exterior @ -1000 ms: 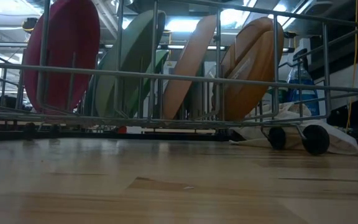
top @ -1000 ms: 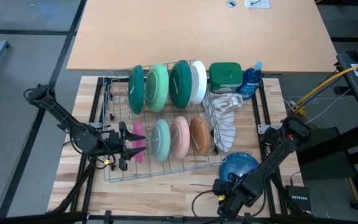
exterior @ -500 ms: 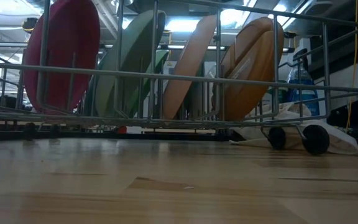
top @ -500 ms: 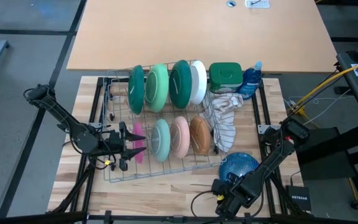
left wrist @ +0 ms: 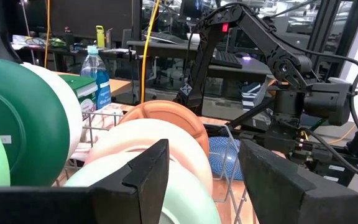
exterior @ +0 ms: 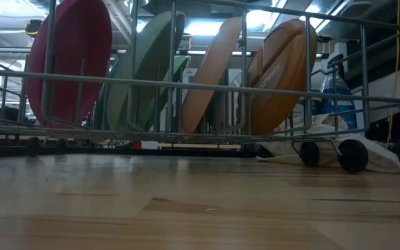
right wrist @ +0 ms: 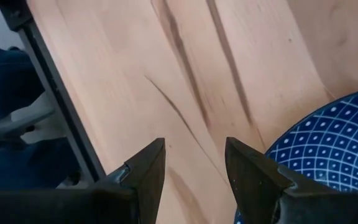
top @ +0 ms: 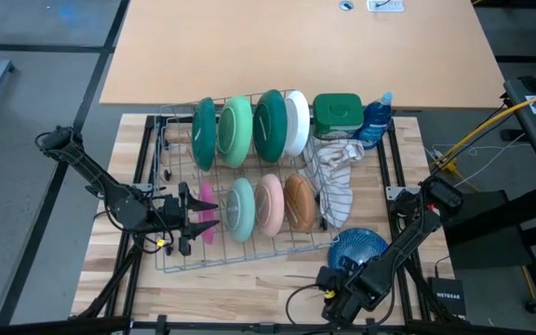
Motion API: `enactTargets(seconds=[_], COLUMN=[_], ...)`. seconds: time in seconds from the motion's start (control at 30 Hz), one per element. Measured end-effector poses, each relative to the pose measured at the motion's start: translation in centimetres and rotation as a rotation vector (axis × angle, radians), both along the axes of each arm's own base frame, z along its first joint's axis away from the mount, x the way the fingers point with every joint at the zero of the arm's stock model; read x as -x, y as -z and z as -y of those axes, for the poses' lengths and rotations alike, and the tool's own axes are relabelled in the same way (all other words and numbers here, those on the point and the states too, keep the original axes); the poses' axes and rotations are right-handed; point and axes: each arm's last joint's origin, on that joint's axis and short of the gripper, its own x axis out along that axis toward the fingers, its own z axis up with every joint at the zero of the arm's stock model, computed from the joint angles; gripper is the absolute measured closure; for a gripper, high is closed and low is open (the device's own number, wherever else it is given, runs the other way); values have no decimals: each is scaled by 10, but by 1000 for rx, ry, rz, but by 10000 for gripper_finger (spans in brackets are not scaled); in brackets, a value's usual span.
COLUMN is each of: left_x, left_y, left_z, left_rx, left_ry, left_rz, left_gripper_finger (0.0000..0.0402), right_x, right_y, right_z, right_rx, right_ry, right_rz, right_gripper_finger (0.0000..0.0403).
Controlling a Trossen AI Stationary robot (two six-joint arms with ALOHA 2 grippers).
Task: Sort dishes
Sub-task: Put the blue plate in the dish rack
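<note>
A wire dish rack [top: 170, 256] sits on the wooden counter [top: 249, 288] with plates standing on edge in two rows. The back row holds a dark green plate [top: 203, 133], a light green plate [top: 235, 131], another dark green plate [top: 270, 125] and a white plate [top: 298, 122]. The front row holds a pink plate [top: 207, 202], a pale teal plate [top: 241, 208], a peach plate [top: 270, 204] and a brown plate [top: 299, 202]. A navy plate [top: 356, 247] with a white lattice pattern lies flat on the counter just outside the rack's near right corner. The left gripper [top: 196, 215] hangs at the rack's left end beside the pink plate, its jaws spread apart and holding nothing. The right gripper [top: 335, 293] hovers low over the bare counter just beside the navy plate, jaws likewise released and empty. To the right of the back row stand a green tub [top: 337, 111] and a blue bottle [top: 376, 119], and a striped cloth [top: 335, 177] drapes over the rack's right side.
</note>
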Motion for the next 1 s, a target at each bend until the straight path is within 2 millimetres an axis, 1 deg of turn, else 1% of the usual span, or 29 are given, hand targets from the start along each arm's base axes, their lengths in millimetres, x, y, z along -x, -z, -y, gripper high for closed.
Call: enactTargets(seconds=[0.27,0.4,0.6,0.8,0.93,1.0], left_x=[0,0,0,0,0,0], left_y=[0,0,0,0,0,0], left_z=[0,0,0,0,0,0], left_rx=[0,0,0,0,-1,-17], left_ry=[0,0,0,0,0,-1], left_rz=[0,0,0,0,0,-3], left_gripper_finger=[218,218,218,218,218,218], right_x=[4,9,14,10,10,10], right_y=[1,2,3,2,4,9], right_z=[4,7,8,3,3,2], right_rx=[39,27,-29,-120,-117,-110], right_ry=[8,38,170,313,409,438], right_rz=[-39,-138,-258,-243,-264,-281], right_gripper_finger=[233,233,233,233,233,233])
